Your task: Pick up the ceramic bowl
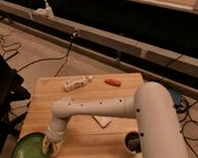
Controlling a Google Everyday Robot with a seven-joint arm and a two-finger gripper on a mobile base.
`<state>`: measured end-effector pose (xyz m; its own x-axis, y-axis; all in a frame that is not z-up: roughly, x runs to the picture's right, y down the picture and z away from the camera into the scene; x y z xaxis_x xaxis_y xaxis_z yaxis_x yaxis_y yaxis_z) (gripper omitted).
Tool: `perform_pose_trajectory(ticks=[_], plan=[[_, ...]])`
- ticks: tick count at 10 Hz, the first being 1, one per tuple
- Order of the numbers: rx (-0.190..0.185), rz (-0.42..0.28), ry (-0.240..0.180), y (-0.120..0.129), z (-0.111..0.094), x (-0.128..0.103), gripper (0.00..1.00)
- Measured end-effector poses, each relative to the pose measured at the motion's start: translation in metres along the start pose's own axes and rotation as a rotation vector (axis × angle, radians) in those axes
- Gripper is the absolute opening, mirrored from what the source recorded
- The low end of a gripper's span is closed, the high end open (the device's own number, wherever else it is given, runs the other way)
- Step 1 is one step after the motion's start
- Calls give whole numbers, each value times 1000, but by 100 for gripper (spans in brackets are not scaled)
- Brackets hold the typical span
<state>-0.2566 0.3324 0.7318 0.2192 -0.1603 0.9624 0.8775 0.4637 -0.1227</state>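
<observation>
One arm, so my gripper (50, 144) does the work; it sits at the right rim of the ceramic bowl (29, 151), which lies at the table's (85, 139) front-left corner. I can't tell whether it's gripping the rim.

I see the white arm (94, 108) extending from its bulky shoulder segment at lower right, running level toward the left, then bending downward at the elbow (near the left end). The gripper (48, 146) hangs below that bend, pointing down at the right rim of the ceramic bowl (27, 152). Its pale fingers (45, 145) sit against that rim.
</observation>
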Motion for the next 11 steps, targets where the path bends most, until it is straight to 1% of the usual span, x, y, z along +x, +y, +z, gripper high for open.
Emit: perform_pose_trajectory(ticks=[1,2,3,5,7,8,9,11], plan=[[5,9,4,1,-1,1,13],[12,17,7,1,-3,1,6],[34,26,10,-1,-6,2,1],[112,27,31,-11,-24,4,0],[178,5,74,-21,-51,4,0],[232,-19,117,-26,-76,3,0],[261,-34,142,-28,-91,1,0],[323,-80,199,-33,-125,-9,0]])
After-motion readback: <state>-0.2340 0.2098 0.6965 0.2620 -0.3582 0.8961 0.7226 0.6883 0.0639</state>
